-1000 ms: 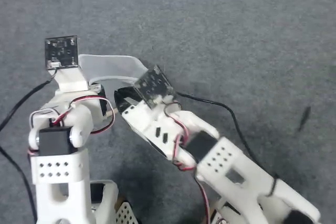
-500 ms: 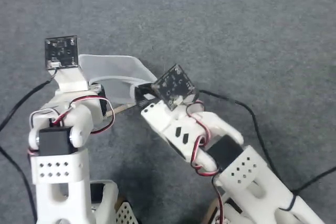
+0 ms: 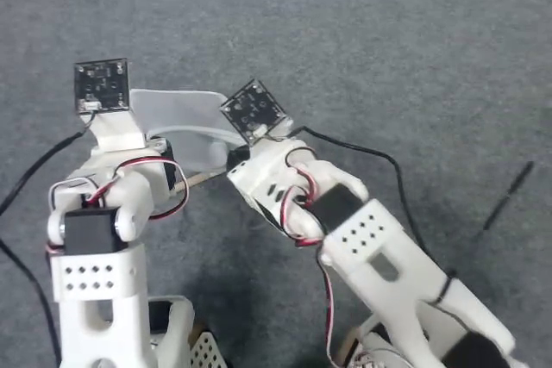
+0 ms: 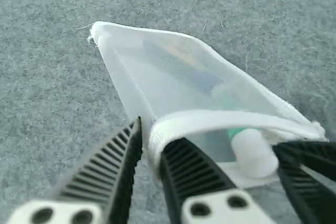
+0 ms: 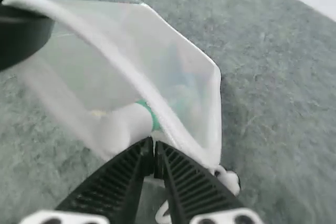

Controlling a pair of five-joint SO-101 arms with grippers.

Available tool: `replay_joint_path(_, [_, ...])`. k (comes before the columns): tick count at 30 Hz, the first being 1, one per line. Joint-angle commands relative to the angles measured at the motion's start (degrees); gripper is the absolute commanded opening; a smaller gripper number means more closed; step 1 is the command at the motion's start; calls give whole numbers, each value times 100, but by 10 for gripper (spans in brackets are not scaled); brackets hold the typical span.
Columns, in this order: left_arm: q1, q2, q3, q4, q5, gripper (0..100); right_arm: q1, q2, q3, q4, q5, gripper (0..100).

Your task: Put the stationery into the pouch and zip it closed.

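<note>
Pouch (image 4: 173, 77) with tube (image 4: 253, 153) inside: left jaws clamp its rim, right jaws pinch its edge.

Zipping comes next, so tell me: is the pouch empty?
No: in the left wrist view a white tube with a green band lies in the mouth of the translucent pouch.

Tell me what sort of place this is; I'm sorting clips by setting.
Probably a robotics lab bench: a white left arm and right arm stand side by side on a grey felt-covered table, holding a clear pouch.
</note>
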Motion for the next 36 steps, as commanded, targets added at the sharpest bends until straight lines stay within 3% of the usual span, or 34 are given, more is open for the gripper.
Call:
replay_joint_path(1, [18, -35, -101, -167, -35, 11, -242, 207, -387, -567, 26, 6])
replay_joint_path(6, [18, -35, -101, -167, -35, 11, -479, 312, -343, -1156, 26, 6])
replay_joint_path(17, [26, -35, -48, -185, -35, 11, -629, 215, -343, -1226, 18, 6])
replay_joint_path(29, [26, -35, -40, -176, -35, 11, -699, -1270, 352, -1288, 35, 6])
replay_joint_path(36, [26, -35, -40, -176, -35, 11, -646, -347, 642, -2352, 79, 6])
